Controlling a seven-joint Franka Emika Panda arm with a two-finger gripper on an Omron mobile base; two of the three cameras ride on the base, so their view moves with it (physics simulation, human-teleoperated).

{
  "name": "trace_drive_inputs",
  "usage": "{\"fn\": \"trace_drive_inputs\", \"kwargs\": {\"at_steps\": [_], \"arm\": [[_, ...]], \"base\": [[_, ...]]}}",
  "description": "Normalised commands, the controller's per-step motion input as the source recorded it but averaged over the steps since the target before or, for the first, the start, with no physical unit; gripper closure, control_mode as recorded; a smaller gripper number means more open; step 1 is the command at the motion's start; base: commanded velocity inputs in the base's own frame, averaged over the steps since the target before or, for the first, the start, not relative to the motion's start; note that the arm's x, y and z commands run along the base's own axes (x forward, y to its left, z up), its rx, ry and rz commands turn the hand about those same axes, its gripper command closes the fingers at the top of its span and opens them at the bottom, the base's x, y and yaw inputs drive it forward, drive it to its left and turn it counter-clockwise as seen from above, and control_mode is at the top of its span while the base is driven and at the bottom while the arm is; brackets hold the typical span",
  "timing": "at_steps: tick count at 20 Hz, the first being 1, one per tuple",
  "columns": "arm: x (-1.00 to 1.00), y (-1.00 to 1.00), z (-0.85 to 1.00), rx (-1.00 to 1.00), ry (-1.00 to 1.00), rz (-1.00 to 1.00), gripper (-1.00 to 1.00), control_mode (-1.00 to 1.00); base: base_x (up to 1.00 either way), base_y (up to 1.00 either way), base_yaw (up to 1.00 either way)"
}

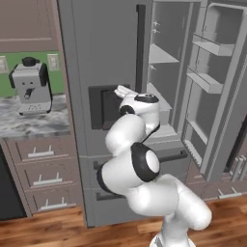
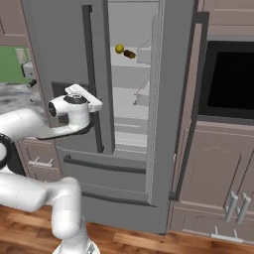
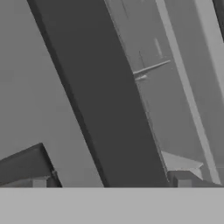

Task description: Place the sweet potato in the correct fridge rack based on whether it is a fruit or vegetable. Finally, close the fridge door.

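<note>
Tool (image 3: 111,183) spread and empty, up against the fridge's shut left door (image 2: 59,49) beside its dark handle (image 2: 92,74); sweet potato (image 2: 129,54) on upper fridge rack (image 2: 130,63), touching a yellow fruit (image 2: 119,48), right door (image 1: 219,87) open.

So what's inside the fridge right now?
On an upper rack sit a round yellow fruit and the sweet potato beside it. The lower racks look bare; the door edge hides the right side.
</note>
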Motion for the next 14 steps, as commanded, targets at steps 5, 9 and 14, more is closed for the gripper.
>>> {"fn": "trace_drive_inputs", "kwargs": {"at_steps": [5, 9, 14], "arm": [[0.71, -0.01, 0.11, 0.02, 0.05, 0.0, -1.0, -1.0], [0.68, 0.0, 0.0, 0.0, 0.11, 0.0, -1.0, -1.0], [-0.03, 0.03, 0.41, 0.0, 0.09, 0.0, -1.0, -1.0]], "base": [[0.0, 0.0, 0.0], [0.0, 0.0, 0.0], [0.0, 0.0, 0.0]]}}
